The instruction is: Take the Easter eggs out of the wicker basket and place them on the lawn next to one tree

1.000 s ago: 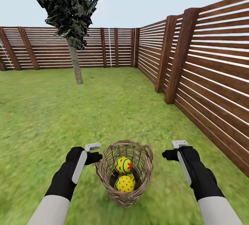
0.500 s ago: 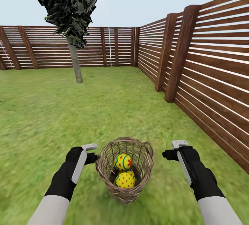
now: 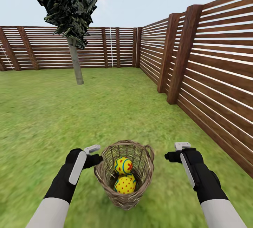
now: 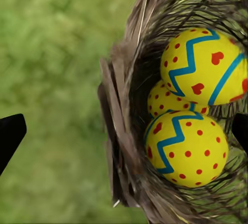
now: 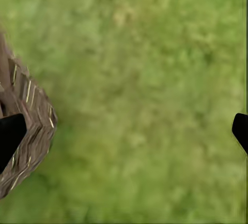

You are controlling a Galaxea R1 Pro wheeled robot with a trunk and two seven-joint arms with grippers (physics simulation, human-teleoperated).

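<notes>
The left gripper (image 4: 124,131) is spread wide astride the basket (image 3: 124,172) wall, one finger outside, one inside by the three eggs (image 4: 187,149); the basket has tipped slightly leftward since a moment ago; the right gripper (image 5: 124,128) hangs wide open beside it over the lawn (image 3: 105,115); the tree (image 3: 75,63) stands well beyond.

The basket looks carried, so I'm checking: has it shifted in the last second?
Yes. The basket slid slightly left, away from the right gripper, which kept its place; the left gripper moved along.
</notes>
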